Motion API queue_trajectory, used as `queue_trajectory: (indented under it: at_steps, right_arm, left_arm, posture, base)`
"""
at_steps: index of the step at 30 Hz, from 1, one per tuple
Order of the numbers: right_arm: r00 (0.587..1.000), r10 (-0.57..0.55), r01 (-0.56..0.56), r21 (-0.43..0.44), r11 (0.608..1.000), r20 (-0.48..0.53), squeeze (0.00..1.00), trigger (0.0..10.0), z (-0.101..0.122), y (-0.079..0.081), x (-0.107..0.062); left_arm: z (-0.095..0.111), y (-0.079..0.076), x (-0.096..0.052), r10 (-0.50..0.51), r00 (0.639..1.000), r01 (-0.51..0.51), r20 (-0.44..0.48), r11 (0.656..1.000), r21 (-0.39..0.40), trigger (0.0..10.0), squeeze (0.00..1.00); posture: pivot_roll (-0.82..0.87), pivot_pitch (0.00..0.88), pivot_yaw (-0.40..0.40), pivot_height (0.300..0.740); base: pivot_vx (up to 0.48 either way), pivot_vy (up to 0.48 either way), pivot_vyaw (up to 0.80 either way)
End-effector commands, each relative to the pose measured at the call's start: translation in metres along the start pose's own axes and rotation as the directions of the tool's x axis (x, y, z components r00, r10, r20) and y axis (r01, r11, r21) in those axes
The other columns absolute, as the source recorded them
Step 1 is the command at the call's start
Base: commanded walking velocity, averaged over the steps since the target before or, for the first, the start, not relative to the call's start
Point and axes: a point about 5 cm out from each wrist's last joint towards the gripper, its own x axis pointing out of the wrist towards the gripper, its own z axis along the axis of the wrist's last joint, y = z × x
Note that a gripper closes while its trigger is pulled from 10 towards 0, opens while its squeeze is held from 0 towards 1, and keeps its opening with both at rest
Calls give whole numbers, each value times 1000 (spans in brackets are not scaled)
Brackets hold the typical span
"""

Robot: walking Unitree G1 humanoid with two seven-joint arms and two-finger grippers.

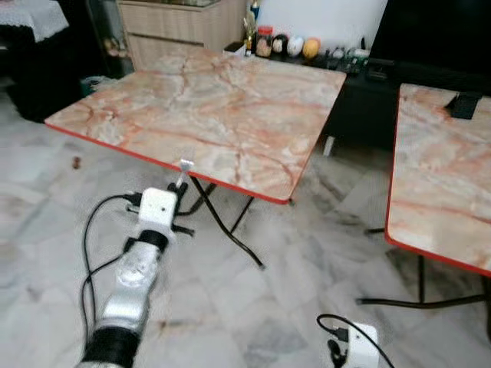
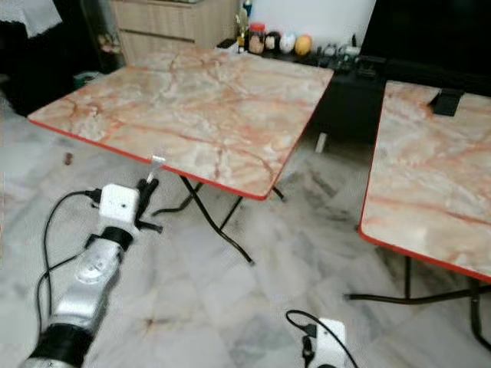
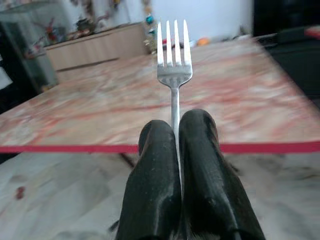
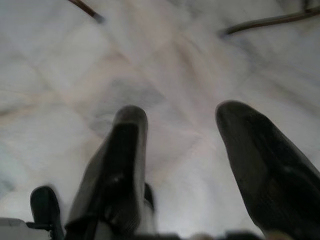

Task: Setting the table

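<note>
A silver fork (image 3: 173,65) lies nearly level between the two black fingers (image 3: 155,175) of my left gripper (image 1: 182,188), which is shut on its handle. The fork's tines (image 1: 186,165) reach just up to the red front edge of the marble-patterned folding table (image 1: 215,107). This gripper hovers over the floor, just short of the table's near edge. My right gripper (image 4: 182,125) hangs low at the lower right (image 1: 354,346) with its fingers (image 4: 125,165) spread apart above the floor tiles, nothing between them.
A second marble-topped table (image 1: 441,169) stands to the right, with a gap of tiled floor (image 1: 307,253) between the two. Black folding legs (image 1: 230,226) cross under the near table. A wooden cabinet (image 1: 173,27) and a dark shelf with jars (image 1: 291,46) lie behind.
</note>
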Motion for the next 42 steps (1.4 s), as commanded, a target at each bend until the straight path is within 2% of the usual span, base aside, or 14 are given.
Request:
queue_trajectory:
  at_steps: [1, 12, 29, 36, 42]
  right_arm:
    - [1000, 1, -1, 19, 1000, 22, 0, 10000, 6, 3, 2]
    - [1000, -2, 1, 27, 1000, 23, 0, 10000, 8, 4, 2]
    - [1000, 23, -23, 7, 1000, 19, 0, 10000, 7, 13, 2]
    - [1000, 27, -27, 2, 1000, 17, 0, 10000, 1, 17, -1]
    - [1000, 27, -27, 1, 1000, 6, 0, 10000, -5, 18, -3]
  left_arm:
    - [1, 7, 1, 13, 1000, -13, -5, 1000, 15, 10000, 0]
    - [1, 6, 1, 13, 1000, -13, 0, 1000, 10, 10000, 0]
    - [15, 16, 3, 46, 997, -48, 60, 998, 31, 10000, 0]
    - [18, 19, 2, 58, 996, -61, 71, 997, 39, 10000, 0]
    - [22, 18, 3, 69, 994, -73, 82, 997, 36, 10000, 0]
  posture:
    - [2, 0, -33, 740]
    - [8, 0, -36, 740]
    - [17, 0, -42, 740]
    - [19, 0, -43, 740]
    - [19, 0, -47, 740]
  base:
    - [0, -371, 0]
    - [0, -371, 0]
    - [0, -370, -738]
    - [0, -371, -725]
    - [0, -372, 0]
